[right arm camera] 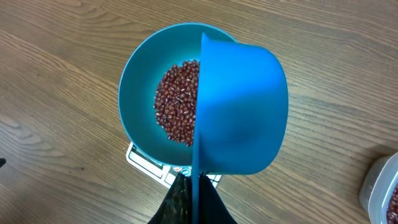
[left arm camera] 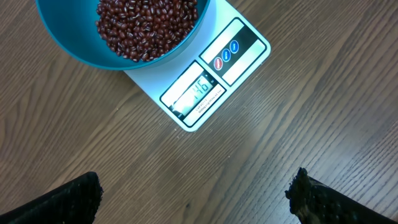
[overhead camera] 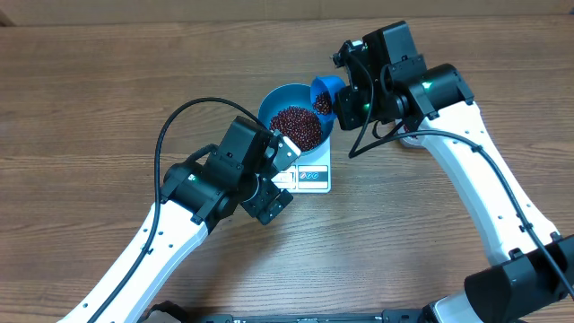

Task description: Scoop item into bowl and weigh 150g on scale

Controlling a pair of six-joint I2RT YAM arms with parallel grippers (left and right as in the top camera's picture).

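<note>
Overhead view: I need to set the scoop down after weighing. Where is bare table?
Bare wood lies left of the bowl toward the far left edge of the table, and in front of the scale between the two arms. It is crowded around the bowl: the scoop in the right tool hangs over its rim, the open left tool by the scale.

The overhead camera is looking straight down on the whole surface (overhead camera: 90, 90) from afar. Both wrist cameras are pointing down from close range, sharing the bowl (left arm camera: 68, 37) and scale (left arm camera: 205, 93) (a scoop (right arm camera: 239, 106) half-blocking the right one).
</note>
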